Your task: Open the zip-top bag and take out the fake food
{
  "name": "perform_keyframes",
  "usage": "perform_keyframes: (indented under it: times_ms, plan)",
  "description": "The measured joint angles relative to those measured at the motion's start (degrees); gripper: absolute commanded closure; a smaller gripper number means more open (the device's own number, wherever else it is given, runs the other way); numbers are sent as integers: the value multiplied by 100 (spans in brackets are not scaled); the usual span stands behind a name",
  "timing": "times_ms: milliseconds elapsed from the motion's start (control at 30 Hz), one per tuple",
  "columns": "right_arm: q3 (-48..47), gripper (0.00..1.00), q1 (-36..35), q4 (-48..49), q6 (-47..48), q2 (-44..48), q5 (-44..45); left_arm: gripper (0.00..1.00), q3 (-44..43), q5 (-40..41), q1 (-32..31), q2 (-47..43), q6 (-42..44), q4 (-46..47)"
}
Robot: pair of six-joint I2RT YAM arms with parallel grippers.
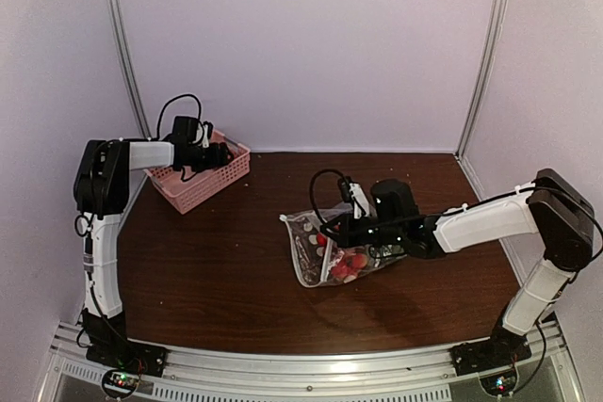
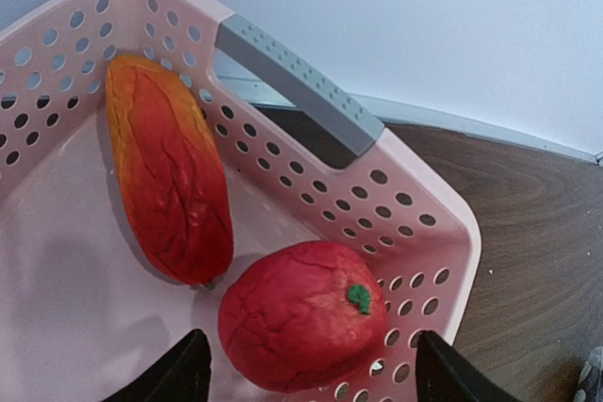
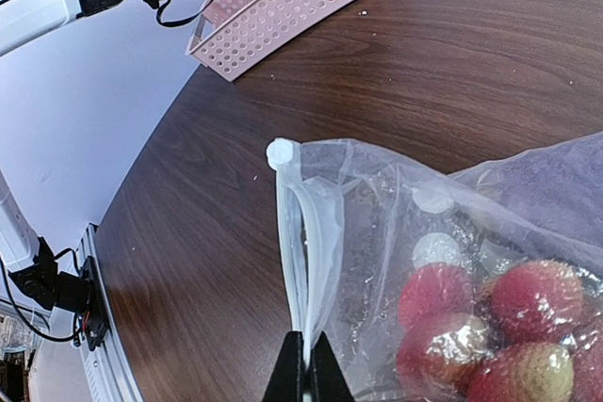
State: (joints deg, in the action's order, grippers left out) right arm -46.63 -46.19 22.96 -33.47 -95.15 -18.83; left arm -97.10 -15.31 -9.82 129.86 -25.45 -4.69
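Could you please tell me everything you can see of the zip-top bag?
The zip-top bag is clear, crinkly plastic printed with white dots, with a white zip strip along one edge. It lies crumpled near the middle of the brown table, holding red-yellow grape-like balls. The right tool is shut on its zip strip.

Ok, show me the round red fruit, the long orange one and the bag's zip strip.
round red fruit (image 2: 306,313): left wrist view, centre of its skin.
long orange fruit (image 2: 170,181): left wrist view, mid-body.
zip strip (image 3: 300,251): right wrist view, middle of strip.
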Motion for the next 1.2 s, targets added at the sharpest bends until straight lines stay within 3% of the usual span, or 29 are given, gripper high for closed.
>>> perform_keyframes:
  times_ms: [267, 433, 667, 833, 1033, 1200]
  plan:
    - [-103, 100, 0, -234, 79, 0, 4, 9, 15, 35, 2, -446, 118, -214]
    - [-125, 100, 0, -341, 140, 0, -2, 5, 494, 26, 2, -1377, 157, -101]
    - [-192, 100, 0, -389, 293, 2, -24, 2, 2677, 15, -199, -3230, 72, 938]
    - [-361, 100, 0, -542, 354, 0, -37, 5, 4433, 118, -1008, -4151, 17, 1563]
    - [-584, 100, -2, -577, 358, 0, -46, 14, 6094, 81, -2218, -4666, -68, 2555]
    - [-627, 100, -7, -610, 352, -50, -50, 19, 6603, 50, -2767, -4607, -186, 3202]
